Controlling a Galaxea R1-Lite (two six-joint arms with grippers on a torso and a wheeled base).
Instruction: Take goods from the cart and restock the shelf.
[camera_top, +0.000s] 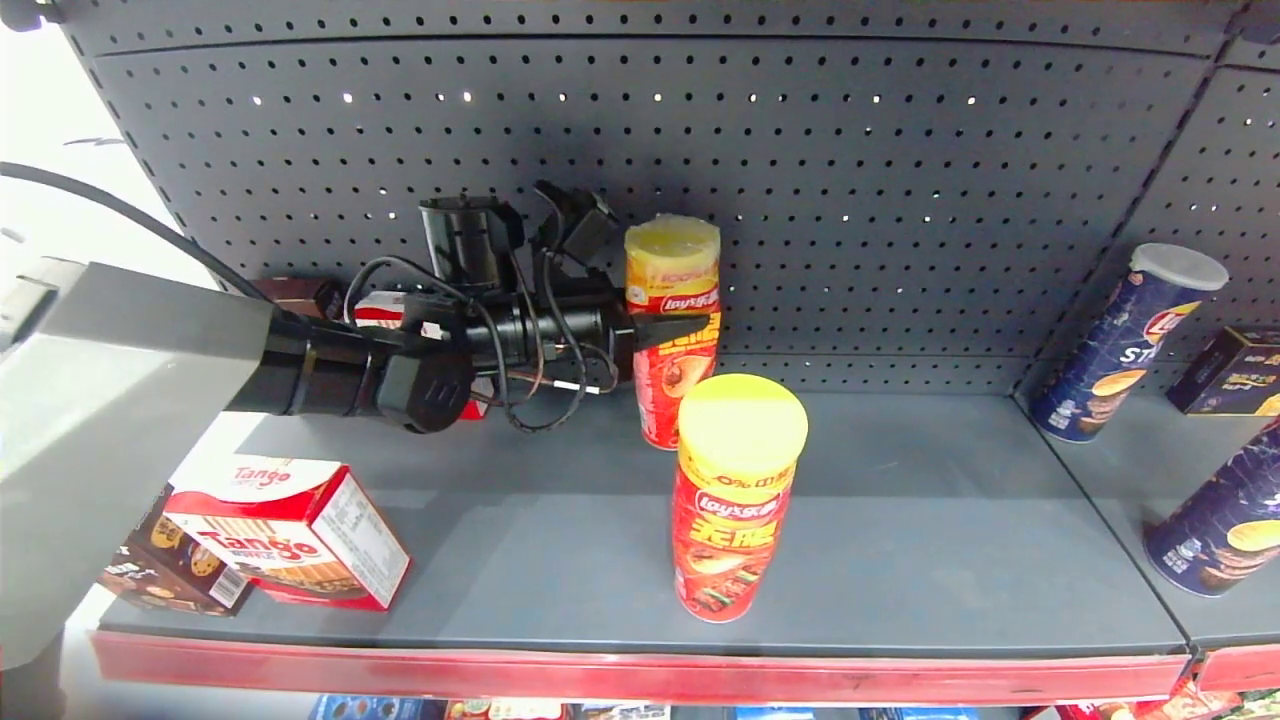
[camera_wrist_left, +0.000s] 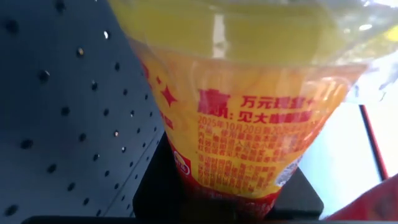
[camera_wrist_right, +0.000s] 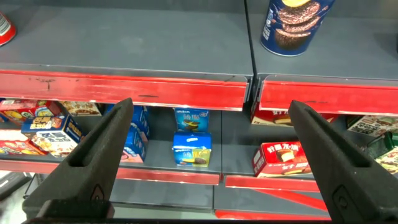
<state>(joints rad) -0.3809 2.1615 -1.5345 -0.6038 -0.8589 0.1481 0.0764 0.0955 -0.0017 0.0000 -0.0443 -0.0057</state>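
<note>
2 red chip cans stand upright on the shelf (camera_top: 900, 520). The far can (camera_top: 672, 265), close to the pegboard (camera_top: 900, 200), is clamped in the left gripper (camera_top: 675, 330). The near can (camera_top: 735, 500) stands free, slightly right. The right gripper (camera_wrist_right: 210, 102) is spread wide, facing the lower shelves (camera_wrist_right: 186, 174). Blue cans (camera_top: 1125, 340) stand at the right.

There are two red chip cans (camera_top: 672, 270) (camera_top: 735, 500), two blue cans (camera_top: 1125, 345) (camera_top: 1215, 525), two red-and-white boxes (camera_top: 290, 535), one brown box (camera_top: 165, 570).

Print covers the red can (camera_top: 668, 285) and carton (camera_top: 300, 535).
</note>
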